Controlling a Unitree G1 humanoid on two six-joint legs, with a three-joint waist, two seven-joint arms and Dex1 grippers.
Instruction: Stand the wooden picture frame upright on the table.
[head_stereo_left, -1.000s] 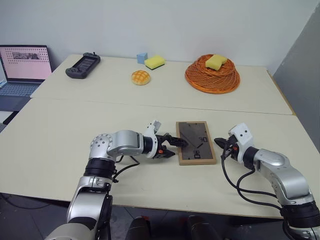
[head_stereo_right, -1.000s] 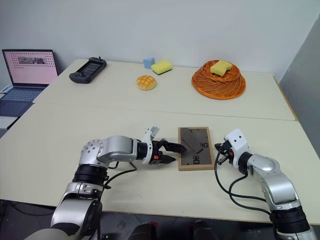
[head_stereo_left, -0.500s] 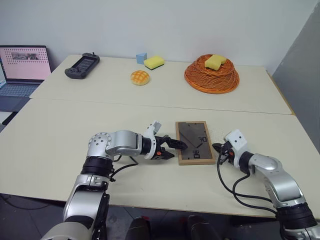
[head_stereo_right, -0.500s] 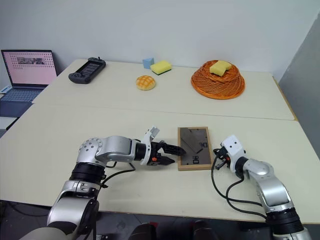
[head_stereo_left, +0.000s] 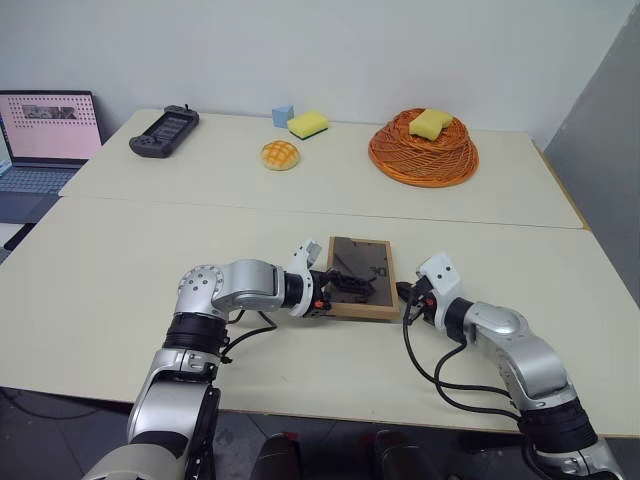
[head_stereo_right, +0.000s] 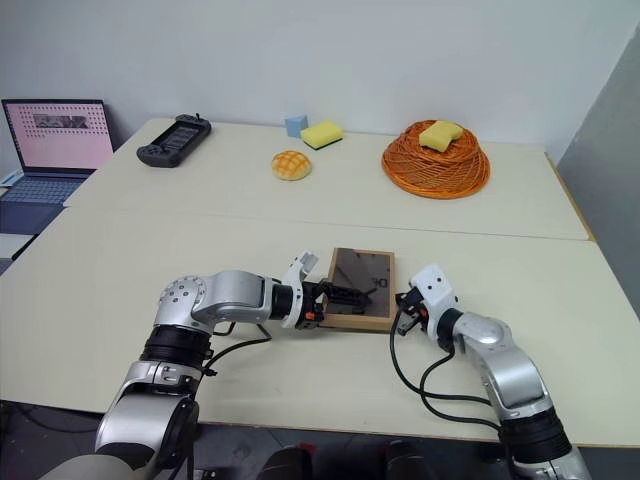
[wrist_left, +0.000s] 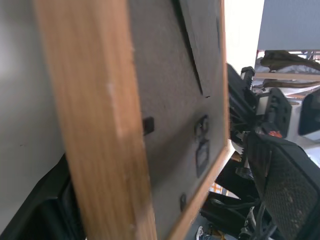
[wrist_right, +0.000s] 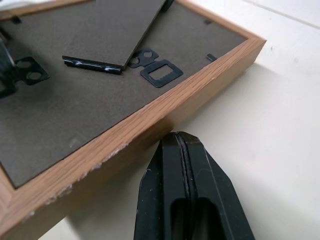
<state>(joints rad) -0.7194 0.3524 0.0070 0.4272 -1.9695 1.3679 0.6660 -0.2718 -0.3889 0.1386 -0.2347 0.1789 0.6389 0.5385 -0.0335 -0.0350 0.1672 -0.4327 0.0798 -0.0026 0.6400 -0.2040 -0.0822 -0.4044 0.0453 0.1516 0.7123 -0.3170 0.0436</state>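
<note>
Right wrist view shows the right gripper (wrist_right: 180, 145) with its two black fingers pressed together, nothing between them, the tips touching the light-wood edge of the wooden picture frame (wrist_right: 90, 95). The frame lies back-side up on the table (head_stereo_left: 120, 250), its dark grey back, fold-out stand and black clips facing upward, and the left side looks slightly lifted. Over at that side, the left gripper (head_stereo_left: 345, 290) has its jaws spread wide around the frame's edge, one finger above the back and one below; whether they actually pinch it cannot be told.
</note>
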